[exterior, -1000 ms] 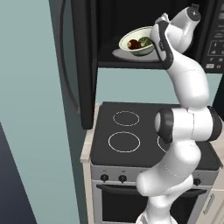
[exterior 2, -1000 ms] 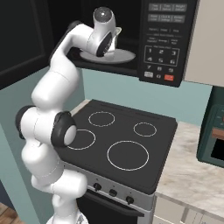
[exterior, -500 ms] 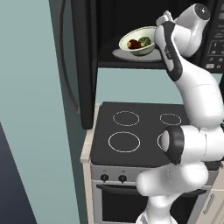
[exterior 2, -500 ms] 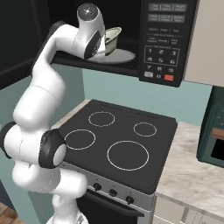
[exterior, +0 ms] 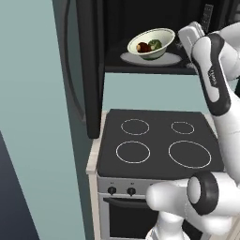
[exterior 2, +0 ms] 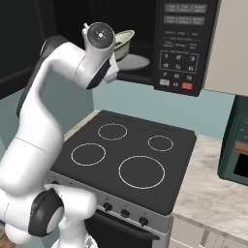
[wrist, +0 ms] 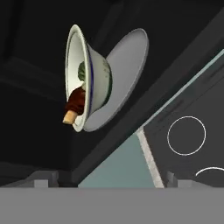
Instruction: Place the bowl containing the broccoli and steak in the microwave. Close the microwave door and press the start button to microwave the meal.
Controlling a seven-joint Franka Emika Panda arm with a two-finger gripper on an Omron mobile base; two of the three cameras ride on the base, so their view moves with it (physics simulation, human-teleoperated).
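Note:
The bowl [exterior: 150,43] stands on the pale turntable [exterior: 151,59] inside the open microwave [exterior 2: 145,29]. In it lie the green broccoli [exterior: 156,45] and the brown steak [exterior: 143,47]. The microwave door [exterior: 90,65] hangs wide open at the left. In the hand view the bowl [wrist: 87,78] appears on its side, steak [wrist: 74,103] and broccoli [wrist: 82,70] inside. My gripper [wrist: 107,180] is open and empty, its fingertips [wrist: 41,181] wide apart, a short way back from the bowl's right side and apart from it.
The keypad panel [exterior 2: 181,48] with pale keys and a red key is right of the cavity. Below is a black cooktop [exterior: 157,140] with several rings and oven knobs [exterior: 122,191]. A dark green toaster oven [exterior 2: 237,150] stands on the counter [exterior 2: 213,193] at right.
My hand has drawn back from the bowl's right rim, out of the cavity, and the arm has swung. The bowl stays on the turntable. The jaws stay open.

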